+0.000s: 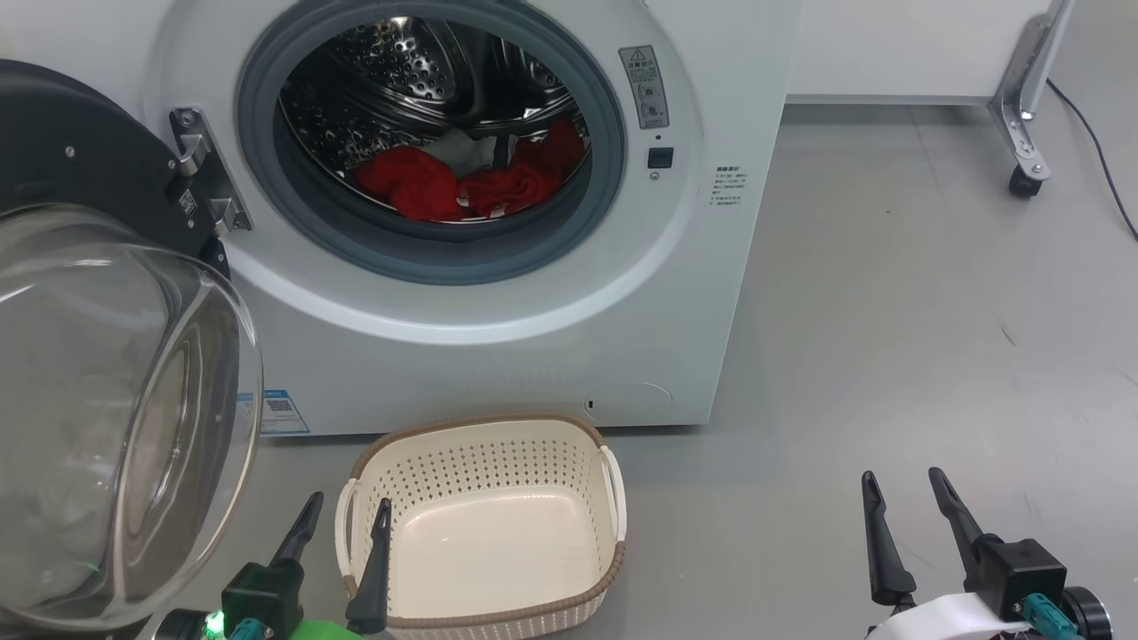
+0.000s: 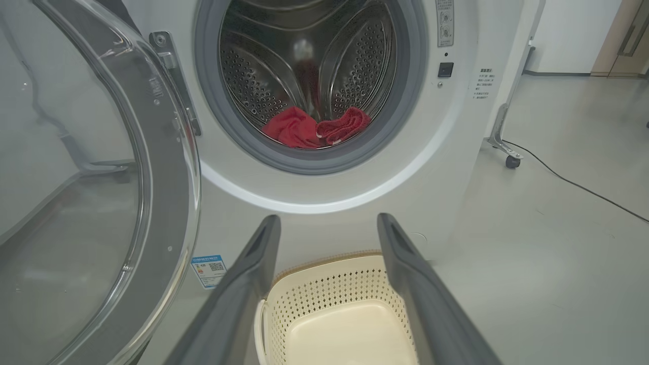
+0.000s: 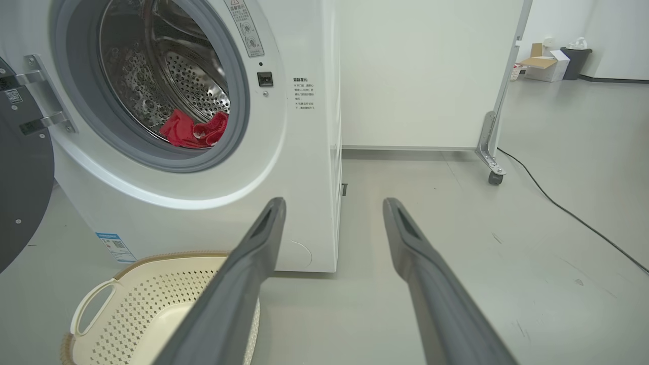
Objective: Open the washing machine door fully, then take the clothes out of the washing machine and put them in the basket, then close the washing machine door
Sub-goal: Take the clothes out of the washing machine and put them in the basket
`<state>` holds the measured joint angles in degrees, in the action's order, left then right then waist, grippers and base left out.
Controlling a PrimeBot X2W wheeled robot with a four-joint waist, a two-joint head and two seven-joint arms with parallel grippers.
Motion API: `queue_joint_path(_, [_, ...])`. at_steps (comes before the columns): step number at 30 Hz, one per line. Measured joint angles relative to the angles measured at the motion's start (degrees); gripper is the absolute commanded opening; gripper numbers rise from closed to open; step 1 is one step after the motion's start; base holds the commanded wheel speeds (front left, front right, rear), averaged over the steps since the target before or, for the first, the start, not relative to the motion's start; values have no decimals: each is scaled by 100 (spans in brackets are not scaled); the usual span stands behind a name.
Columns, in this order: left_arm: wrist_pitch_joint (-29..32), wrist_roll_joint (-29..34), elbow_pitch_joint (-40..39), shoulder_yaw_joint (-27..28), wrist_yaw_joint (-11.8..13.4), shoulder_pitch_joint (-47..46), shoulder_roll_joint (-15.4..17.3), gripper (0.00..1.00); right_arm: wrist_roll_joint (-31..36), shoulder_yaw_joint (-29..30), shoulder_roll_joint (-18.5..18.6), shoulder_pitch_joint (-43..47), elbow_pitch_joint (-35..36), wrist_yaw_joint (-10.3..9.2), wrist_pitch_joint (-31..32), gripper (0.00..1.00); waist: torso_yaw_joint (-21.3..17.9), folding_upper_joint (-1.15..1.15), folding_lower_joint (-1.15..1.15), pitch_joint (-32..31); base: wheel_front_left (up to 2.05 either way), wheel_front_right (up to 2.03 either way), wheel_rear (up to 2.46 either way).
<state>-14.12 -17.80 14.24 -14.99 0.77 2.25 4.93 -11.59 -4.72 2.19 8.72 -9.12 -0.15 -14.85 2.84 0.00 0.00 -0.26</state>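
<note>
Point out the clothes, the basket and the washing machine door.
the clothes (image 1: 418, 182), head view, red fabric at the heap's left.
the basket (image 1: 480, 458), head view, perforated back wall.
the washing machine door (image 1: 98, 400), head view, bulging glass window.

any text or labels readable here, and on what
Nothing here reads as words.
Grey label on the washer front, right of the drum: warning triangle, print too small.
Black print further right: too small.
Blue sticker low on the front: QR code, text blurred.
Small label by the door hinge: too small.
</note>
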Motion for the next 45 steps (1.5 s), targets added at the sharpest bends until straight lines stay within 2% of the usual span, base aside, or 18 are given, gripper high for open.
queue_joint_path(18, [0,33,1,4,0,-2,0,100,0,-22,0,0,-14,2,0,100,-17,0,0,7,64,-64,0])
queue_joint_path(38, [0,33,5,-3,0,-5,-1,100,0,-66,0,0,-22,4,0,100,-19,0,0,34,4,-4,0])
queue_joint_path(45, [53,32,-22,-53,-16,-114,-3,100,1,-109,0,-9,44,5,0,100,-15,0,0,225,0,0,0])
